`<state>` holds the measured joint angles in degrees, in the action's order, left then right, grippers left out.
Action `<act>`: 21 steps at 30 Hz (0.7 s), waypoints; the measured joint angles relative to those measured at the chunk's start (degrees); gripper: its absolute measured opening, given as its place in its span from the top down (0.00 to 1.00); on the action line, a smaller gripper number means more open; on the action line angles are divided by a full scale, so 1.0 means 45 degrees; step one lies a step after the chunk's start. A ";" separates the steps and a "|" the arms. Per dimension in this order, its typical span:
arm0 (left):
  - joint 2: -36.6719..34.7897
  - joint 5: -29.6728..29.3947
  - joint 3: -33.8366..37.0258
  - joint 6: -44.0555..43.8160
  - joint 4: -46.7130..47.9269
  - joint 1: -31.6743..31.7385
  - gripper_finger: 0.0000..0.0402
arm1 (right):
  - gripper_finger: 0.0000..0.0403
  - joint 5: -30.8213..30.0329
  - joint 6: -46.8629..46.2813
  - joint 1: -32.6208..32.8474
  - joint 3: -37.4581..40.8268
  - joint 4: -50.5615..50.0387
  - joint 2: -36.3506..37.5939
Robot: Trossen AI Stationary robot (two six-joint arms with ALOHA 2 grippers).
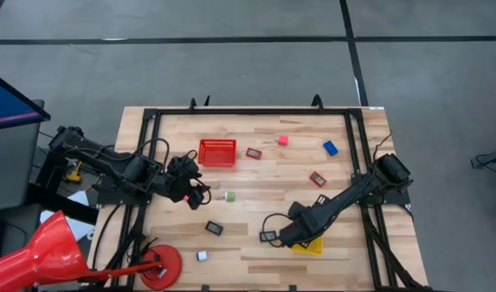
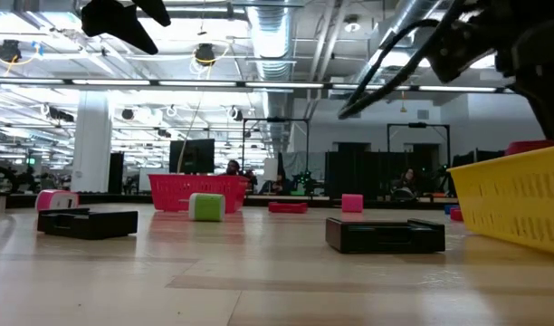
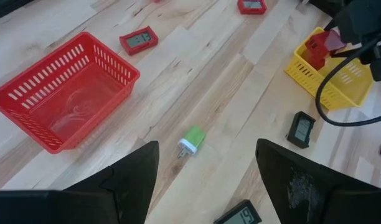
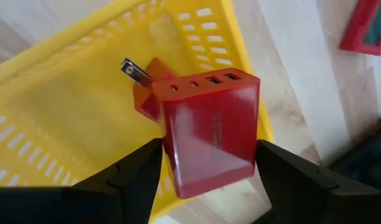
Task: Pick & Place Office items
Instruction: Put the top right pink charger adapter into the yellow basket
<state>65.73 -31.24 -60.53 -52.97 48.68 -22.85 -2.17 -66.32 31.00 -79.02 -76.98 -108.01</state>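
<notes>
My right gripper (image 4: pixel 209 165) is shut on a red charger block (image 4: pixel 209 124) with metal prongs (image 4: pixel 134 70), over the yellow bin (image 4: pixel 66 118). In the high view this gripper (image 1: pixel 301 235) covers the bin (image 1: pixel 311 247) near the table's near edge. My left gripper (image 3: pixel 206 149) is open above the table, next to the red mesh basket (image 3: pixel 60 99). A green block (image 3: pixel 192 141) lies on the wood beyond its fingers. Pink (image 1: pixel 283 139) and blue (image 1: pixel 330 147) blocks and flat red (image 1: pixel 254 152) and dark (image 1: pixel 214 229) pieces lie scattered on the table. My right gripper pinches the red charger block by its two opposite side faces (image 4: pixel 170 155), one finger on each. The fingers come from above, pointing down. The block is lifted over the yellow bin with its socket face (image 4: pixel 203 83) and prongs turned away from the fingers.
Another flat red piece (image 1: pixel 317 178) and a dark one (image 1: pixel 268 236) lie close to the right arm. A small pale piece (image 1: pixel 202 255) sits near the near edge. A red funnel and disc (image 1: pixel 163 264) stand at the near left corner. A black frame (image 1: pixel 256 112) borders the table.
</notes>
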 joint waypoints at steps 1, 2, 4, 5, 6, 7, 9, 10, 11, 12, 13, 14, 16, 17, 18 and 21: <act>0.0000 0.0000 0.0000 0.0001 -0.0010 0.0000 0.34 | 0.38 -0.0076 -0.0038 0.0000 -0.0149 -0.0028 0.0000; 0.0000 0.0000 0.0000 0.0000 -0.0028 0.0000 0.34 | 0.38 -0.0187 -0.0042 0.0000 -0.0308 -0.0003 0.0000; 0.0000 0.0000 0.0000 0.0000 -0.0074 0.0000 0.34 | 0.38 -0.0449 0.0050 0.0000 -0.0610 0.0112 0.0000; 0.0000 0.0000 0.0000 0.0002 -0.0078 0.0000 0.34 | 0.38 -0.0573 0.0118 -0.0002 -0.0741 0.0191 0.0000; 0.0000 0.0000 0.0000 0.0002 -0.0076 0.0000 0.34 | 0.38 -0.0710 0.0154 -0.0005 -0.0844 0.0242 0.0000; 0.0000 0.0000 0.0000 0.0000 -0.0078 -0.0005 0.34 | 0.38 -0.0854 0.0158 0.0000 -0.0945 0.0207 0.0000; 0.0000 0.0000 0.0000 0.0000 -0.0081 -0.0005 0.34 | 0.38 -0.1131 0.0158 0.0000 -0.1142 0.0135 0.0000; 0.0000 0.0000 0.0000 0.0000 -0.0077 -0.0005 0.34 | 0.38 -0.1236 0.0161 0.0000 -0.1263 0.0116 0.0000; 0.0000 0.0000 0.0000 0.0000 -0.0081 -0.0009 0.34 | 0.38 -0.1313 0.0163 0.0000 -0.1407 0.0114 0.0000; 0.0000 0.0000 0.0000 0.0000 -0.0081 -0.0025 0.34 | 0.38 -0.1446 0.0161 0.0001 -0.1563 0.0118 0.0000; 0.0000 0.0000 0.0000 0.0000 -0.0081 -0.0050 0.34 | 0.38 -0.1602 0.0164 0.0026 -0.1754 0.0132 0.0000; 0.0000 0.0000 0.0000 0.0000 -0.0081 -0.0058 0.34 | 0.38 -0.1851 0.0169 0.0049 -0.1976 0.0197 0.0000; 0.0000 0.0000 0.0000 0.0000 -0.0081 -0.0058 0.34 | 0.38 -0.2363 0.0452 0.0117 -0.2437 0.0605 0.0000; 0.0000 0.0000 0.0000 0.0000 -0.0081 -0.0058 0.34 | 0.38 -0.2479 0.0664 0.0108 -0.2647 0.1021 0.0005; 0.0000 0.0000 0.0000 0.0000 -0.0082 -0.0058 0.34 | 0.38 -0.2504 0.0859 0.0102 -0.2821 0.1552 0.0005; 0.0000 0.0000 0.0000 -0.0004 -0.0209 -0.0058 0.34 | 0.38 -0.2440 0.1251 -0.0188 -0.3130 0.3419 0.0005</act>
<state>65.73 -31.24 -60.53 -52.99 47.74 -23.11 -13.15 -60.68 30.16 -93.10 -61.59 -107.98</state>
